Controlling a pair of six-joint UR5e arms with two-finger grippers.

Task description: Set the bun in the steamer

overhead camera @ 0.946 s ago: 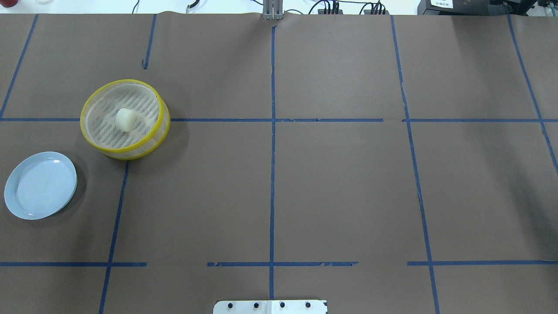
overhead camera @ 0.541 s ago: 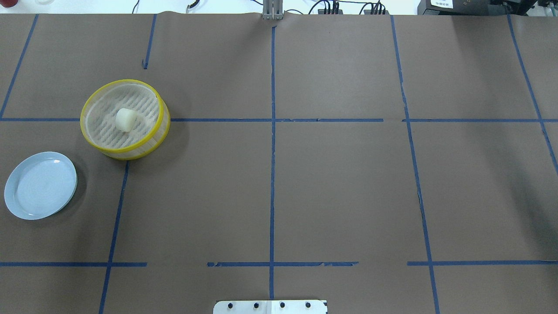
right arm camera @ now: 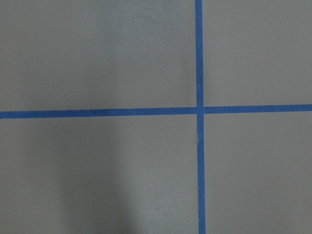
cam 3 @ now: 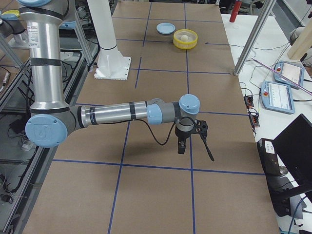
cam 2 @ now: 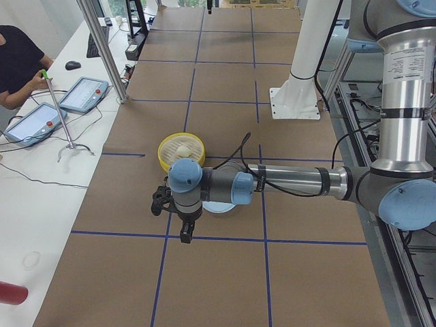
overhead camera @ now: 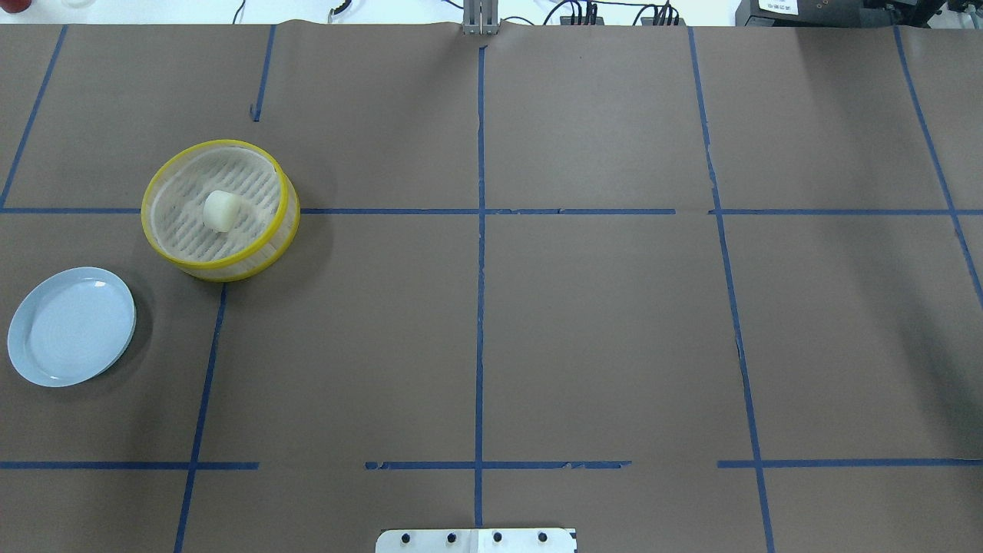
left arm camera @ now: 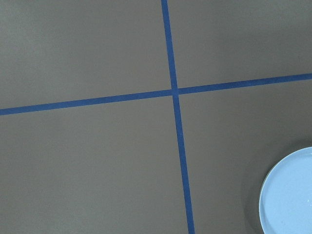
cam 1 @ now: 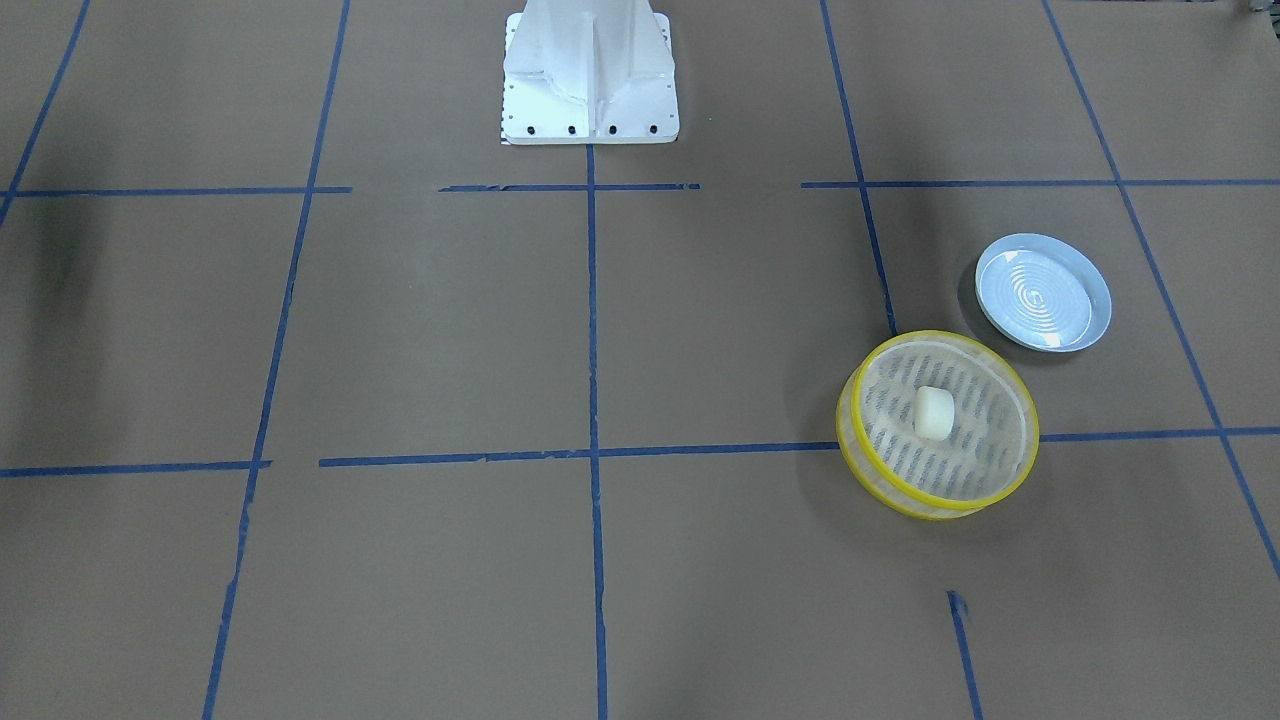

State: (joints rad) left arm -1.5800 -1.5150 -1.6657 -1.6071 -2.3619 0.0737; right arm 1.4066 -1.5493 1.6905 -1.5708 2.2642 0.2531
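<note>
Resting inside the round, mesh-bottomed steamer (overhead camera: 184, 234) is a smooth, chunky bun (overhead camera: 220, 210).

The worktop (overhead camera: 599, 330) is covered with brown paper and divided into rectangles by blue tape lines (overhead camera: 479, 307). A pale blue plate (overhead camera: 71, 326) with faint concentric rings is set flat near the overhead view's left edge, just left of a tape line. On a white side table (cam 2: 41, 204), two tablet-like consoles (cam 2: 83, 93) are laid near a person in black (cam 2: 17, 61). A red cylinder (cam 2: 10, 293) is seen at its near end.
</note>
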